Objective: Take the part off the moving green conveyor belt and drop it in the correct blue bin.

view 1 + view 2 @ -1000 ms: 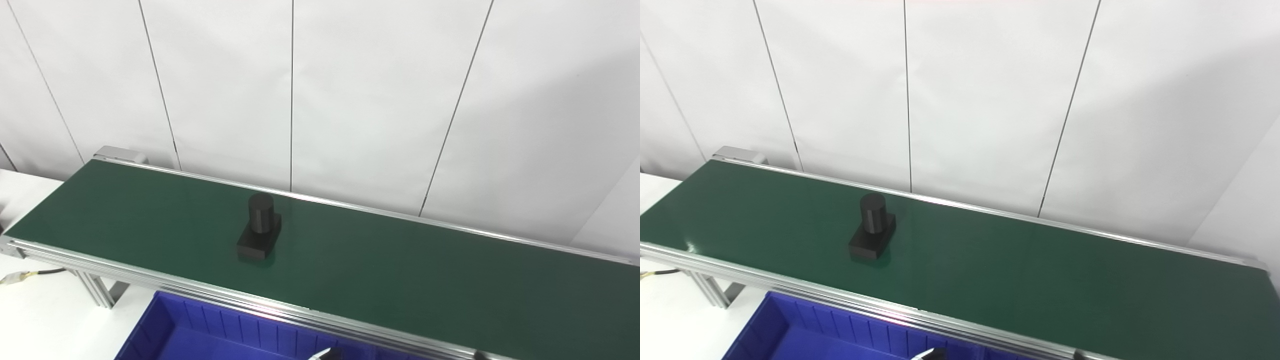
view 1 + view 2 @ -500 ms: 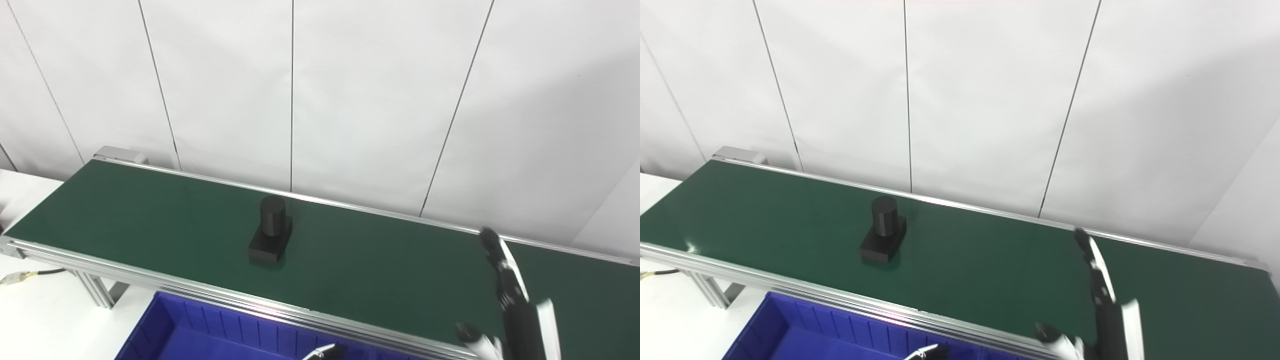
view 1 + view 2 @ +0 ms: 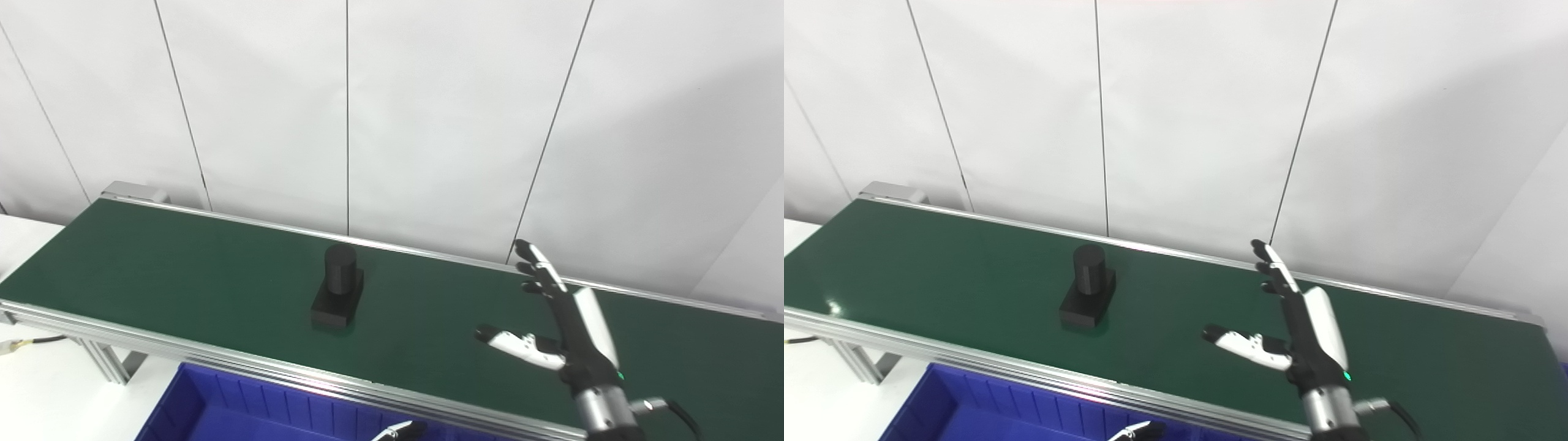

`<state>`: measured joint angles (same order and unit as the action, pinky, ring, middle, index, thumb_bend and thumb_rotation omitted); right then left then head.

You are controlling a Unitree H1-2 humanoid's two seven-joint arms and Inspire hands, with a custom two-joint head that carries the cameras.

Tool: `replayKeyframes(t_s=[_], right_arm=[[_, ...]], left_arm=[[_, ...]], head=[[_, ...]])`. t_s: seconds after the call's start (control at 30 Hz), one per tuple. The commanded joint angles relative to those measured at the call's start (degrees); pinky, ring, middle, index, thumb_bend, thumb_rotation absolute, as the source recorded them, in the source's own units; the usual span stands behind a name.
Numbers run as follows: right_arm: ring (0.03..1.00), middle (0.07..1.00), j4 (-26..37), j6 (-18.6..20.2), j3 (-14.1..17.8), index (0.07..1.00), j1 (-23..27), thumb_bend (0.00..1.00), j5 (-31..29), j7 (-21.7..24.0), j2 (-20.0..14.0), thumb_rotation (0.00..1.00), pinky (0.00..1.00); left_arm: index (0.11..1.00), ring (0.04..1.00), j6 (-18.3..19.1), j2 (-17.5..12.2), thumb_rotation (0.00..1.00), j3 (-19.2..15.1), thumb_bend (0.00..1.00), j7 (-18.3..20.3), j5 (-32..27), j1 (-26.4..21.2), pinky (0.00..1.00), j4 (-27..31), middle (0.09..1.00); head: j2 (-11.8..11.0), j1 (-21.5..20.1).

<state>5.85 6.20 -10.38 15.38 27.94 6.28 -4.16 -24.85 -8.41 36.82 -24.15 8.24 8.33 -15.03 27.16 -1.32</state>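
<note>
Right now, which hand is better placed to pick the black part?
Right hand: open above the belt, beside the black part. Only a fingertip of the left hand shows, low over the blue bin.

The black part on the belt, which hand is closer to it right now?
Right. The right hand is raised over the belt, open, off to the black part's right. The left hand barely shows at the bottom edge.

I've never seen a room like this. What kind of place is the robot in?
Probably a factory-style sorting station or test lab. A long green conveyor belt carries a black part, a blue bin waits below, and the robot's right hand hovers open.
</note>
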Motion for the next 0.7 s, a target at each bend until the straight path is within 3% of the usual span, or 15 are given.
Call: replayKeyframes(t_s=[0.0,0.17,0.23,0.3,0.4,0.5,0.67], right_arm=[[0.875,0.937,-1.5,2.1,-0.7,0.940,4.3,0.91,1.7,-0.9,1.1,0.61,0.77],[0.887,0.965,-7.3,5.9,-2.5,0.943,8.6,0.94,4.0,-1.3,2.7,0.62,0.72],[0.850,0.976,-10.9,6.1,-3.3,0.949,10.6,0.94,4.6,-2.0,3.4,0.62,0.64],[0.897,0.948,-14.6,5.2,-4.2,0.948,12.5,0.94,5.2,-3.1,3.8,0.61,0.75],[0.915,0.934,-19.6,4.2,-5.0,0.945,14.9,0.96,5.5,-4.7,4.6,0.61,0.82],[0.898,0.930,-24.5,3.0,-5.9,0.944,17.3,0.96,5.7,-6.3,5.0,0.61,0.82],[0.876,0.934,-31.0,2.6,-7.7,0.948,20.7,0.95,6.1,-8.4,5.5,0.62,0.80]], left_arm=[[0.801,0.830,-2.1,-0.2,0.88,0.1,0.92,-0.3,0.0,-0.7,0.79,2.1,0.825],[0.802,0.830,-2.1,-0.8,0.91,0.0,0.95,0.0,0.3,-0.3,0.79,3.2,0.825],[0.809,0.836,-2.1,-1.2,0.92,0.1,0.93,-0.2,0.5,-0.2,0.80,3.6,0.830],[0.801,0.827,-2.1,-1.3,0.93,0.3,0.92,-1.4,1.0,0.0,0.78,3.9,0.822],[0.787,0.807,-2.1,-1.5,0.96,1.0,0.90,-4.0,2.0,0.0,0.75,3.9,0.805],[0.770,0.788,-2.1,-2.2,0.99,2.5,0.88,-7.0,3.1,-0.5,0.73,3.8,0.787],[0.767,0.787,-2.1,-3.0,1.00,3.6,0.91,-7.7,2.7,-0.3,0.73,4.7,0.780]], head=[[0.4,-0.9],[1.3,-4.1],[1.5,-5.3],[1.8,-6.3],[2.1,-7.9],[2.3,-9.0],[2.9,-10.2]])
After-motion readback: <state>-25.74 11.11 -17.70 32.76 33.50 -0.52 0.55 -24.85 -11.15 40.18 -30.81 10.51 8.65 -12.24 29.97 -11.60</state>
